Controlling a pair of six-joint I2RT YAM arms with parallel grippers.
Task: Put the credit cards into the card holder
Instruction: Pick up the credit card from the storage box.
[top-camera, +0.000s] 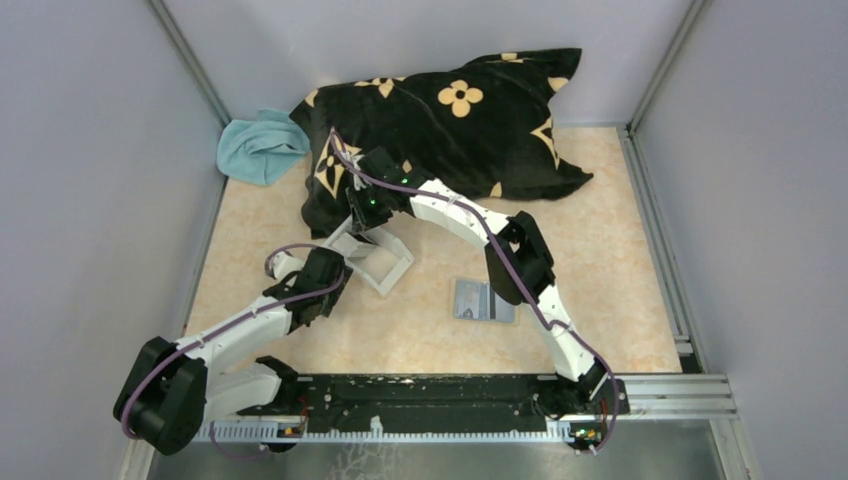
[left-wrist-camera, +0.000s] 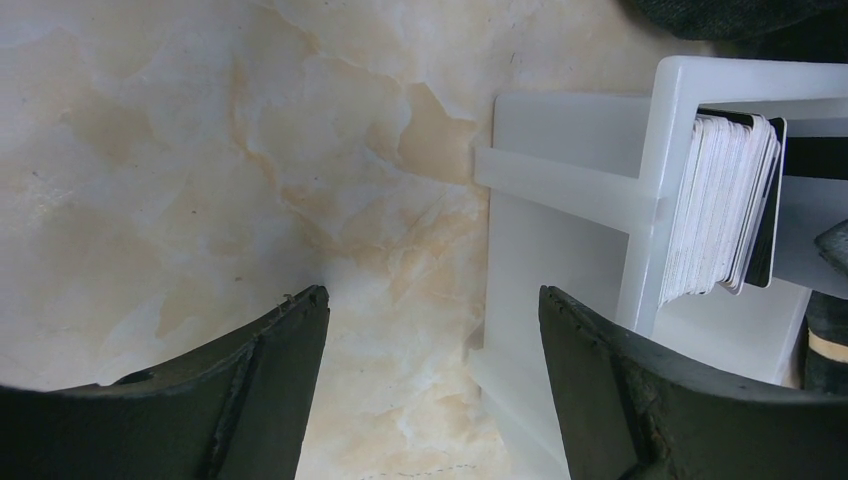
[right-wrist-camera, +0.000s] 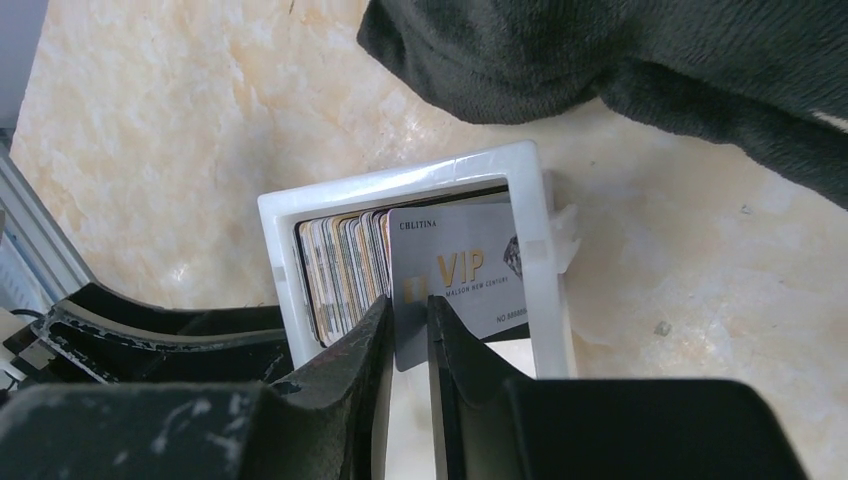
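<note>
A white tray (right-wrist-camera: 400, 182) holds a stack of credit cards (right-wrist-camera: 340, 270) on edge. One silver card marked VIP (right-wrist-camera: 470, 265) leans out of the stack, its lower corner between the fingers of my right gripper (right-wrist-camera: 408, 305). The jaws stand narrowly apart on either side of it, with a slim gap still showing. My left gripper (left-wrist-camera: 430, 300) is open and empty over the bare table, just left of the tray (left-wrist-camera: 560, 230) and the stack (left-wrist-camera: 715, 205). The card holder (top-camera: 480, 300) lies open and flat on the table, right of the tray (top-camera: 385, 265) and apart from both grippers.
A black pillow with tan flowers (top-camera: 450, 120) lies right behind the tray, its edge close above my right gripper (top-camera: 362, 215). A blue cloth (top-camera: 258, 145) sits at the back left. Grey walls close in both sides, with a metal rail (top-camera: 655, 230) along the right.
</note>
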